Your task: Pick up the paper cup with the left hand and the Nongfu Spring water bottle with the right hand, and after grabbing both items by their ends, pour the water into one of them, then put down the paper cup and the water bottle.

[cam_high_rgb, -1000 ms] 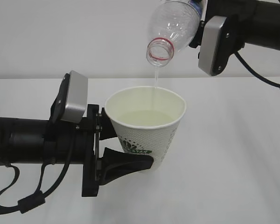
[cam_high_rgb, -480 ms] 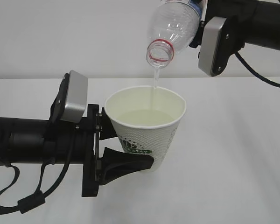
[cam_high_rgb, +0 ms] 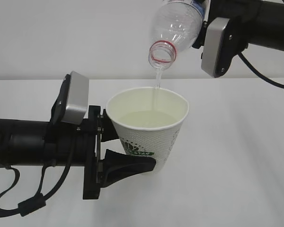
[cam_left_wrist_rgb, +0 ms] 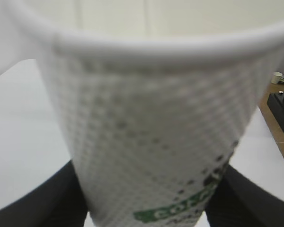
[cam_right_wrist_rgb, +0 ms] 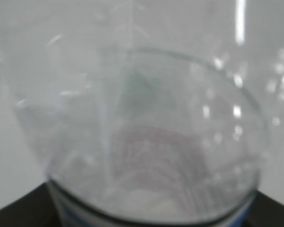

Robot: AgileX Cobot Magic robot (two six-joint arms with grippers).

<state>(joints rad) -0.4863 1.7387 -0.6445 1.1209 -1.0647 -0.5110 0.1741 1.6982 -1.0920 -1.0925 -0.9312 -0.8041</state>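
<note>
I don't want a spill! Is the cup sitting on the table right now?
No, the claw holds the cup by its lower part, up off the table, under the tipped bottle.

Bottle (cam_high_rgb: 176,26) tilted above cup (cam_high_rgb: 149,130) (water (cam_high_rgb: 156,82) falling in between).

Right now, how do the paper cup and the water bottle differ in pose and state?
The paper cup stands upright, mouth up, taking in water; the water bottle is tipped mouth-down, pouring. The cup is opaque white with a green logo; the bottle is clear plastic with a red neck ring. Each is held in a gripper, off the table.
</note>
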